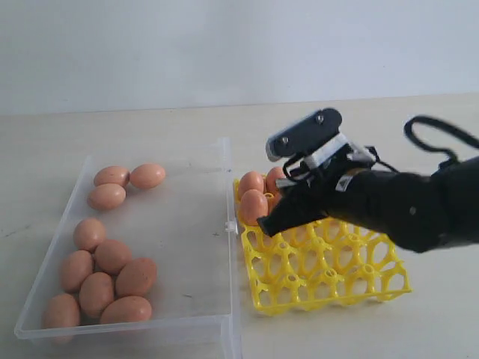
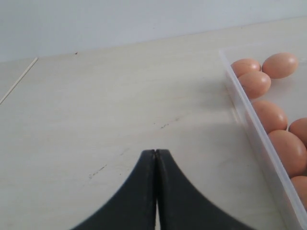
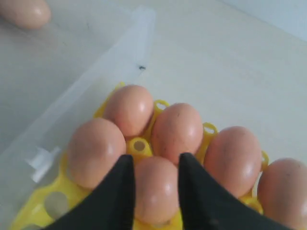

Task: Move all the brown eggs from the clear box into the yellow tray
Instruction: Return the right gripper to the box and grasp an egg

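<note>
Black jaws of the right gripper [image 3: 156, 159] narrowly straddle a smooth brown egg [image 3: 156, 194] in the yellow lattice tray [image 1: 329, 288], right of the clear plastic box [image 1: 187, 239]; whether they grip it is unclear. The left gripper [image 2: 155, 154] has its jaws pressed together. Rising while still pinching would unseat the egg.

exterior: high, oblique | left wrist: low beside clear box [image 2: 259, 139] | right wrist: close over yellow tray [image 3: 36, 208]

Your tray [image 1: 329, 282] sits just right of the box [image 1: 191, 239]. Ten eggs [image 1: 112, 256] lie along the box's left side, and six more sit in tray cups towards the box's far end.
</note>
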Controlling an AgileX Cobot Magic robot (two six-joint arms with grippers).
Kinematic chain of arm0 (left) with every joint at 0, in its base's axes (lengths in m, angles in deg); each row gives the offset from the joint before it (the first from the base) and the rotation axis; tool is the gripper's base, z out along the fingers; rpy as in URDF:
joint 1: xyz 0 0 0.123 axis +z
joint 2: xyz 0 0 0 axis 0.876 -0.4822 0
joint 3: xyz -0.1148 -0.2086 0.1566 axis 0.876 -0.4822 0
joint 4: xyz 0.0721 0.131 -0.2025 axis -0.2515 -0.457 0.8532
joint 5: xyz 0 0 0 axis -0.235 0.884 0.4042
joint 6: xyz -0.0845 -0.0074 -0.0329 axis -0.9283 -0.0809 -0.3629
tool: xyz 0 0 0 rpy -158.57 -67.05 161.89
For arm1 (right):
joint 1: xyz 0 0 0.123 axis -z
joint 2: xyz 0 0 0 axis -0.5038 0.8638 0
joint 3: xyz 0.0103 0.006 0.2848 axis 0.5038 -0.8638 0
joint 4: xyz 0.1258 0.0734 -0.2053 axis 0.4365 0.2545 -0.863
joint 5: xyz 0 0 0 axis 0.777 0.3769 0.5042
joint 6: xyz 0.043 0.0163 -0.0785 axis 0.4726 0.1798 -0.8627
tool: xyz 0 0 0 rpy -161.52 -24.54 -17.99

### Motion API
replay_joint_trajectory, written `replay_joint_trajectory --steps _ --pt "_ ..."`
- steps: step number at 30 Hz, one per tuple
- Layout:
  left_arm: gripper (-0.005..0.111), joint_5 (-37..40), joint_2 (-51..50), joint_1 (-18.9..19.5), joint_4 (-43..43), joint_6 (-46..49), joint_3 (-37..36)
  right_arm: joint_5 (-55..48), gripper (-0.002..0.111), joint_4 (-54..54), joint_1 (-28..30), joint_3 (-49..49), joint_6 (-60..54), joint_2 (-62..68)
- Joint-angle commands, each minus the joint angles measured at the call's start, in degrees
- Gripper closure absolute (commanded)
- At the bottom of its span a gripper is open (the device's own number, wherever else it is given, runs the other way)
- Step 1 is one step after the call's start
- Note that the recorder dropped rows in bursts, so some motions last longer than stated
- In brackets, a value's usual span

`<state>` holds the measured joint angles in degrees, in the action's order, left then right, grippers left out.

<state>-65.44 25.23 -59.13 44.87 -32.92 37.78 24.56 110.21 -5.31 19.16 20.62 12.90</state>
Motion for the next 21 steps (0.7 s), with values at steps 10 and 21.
replay_joint_trajectory --steps 10,21 --pt "0.107 -0.5 0.3 -0.4 0.1 -0.3 0.2 -35.7 0.107 -12.5 -10.8 28.1 14.5 2.3" --pt "0.107 -0.5 0.3 -0.4 0.1 -0.3 0.2 -53.4 0.048 -10.9 -16.4 52.0 15.5 23.3"
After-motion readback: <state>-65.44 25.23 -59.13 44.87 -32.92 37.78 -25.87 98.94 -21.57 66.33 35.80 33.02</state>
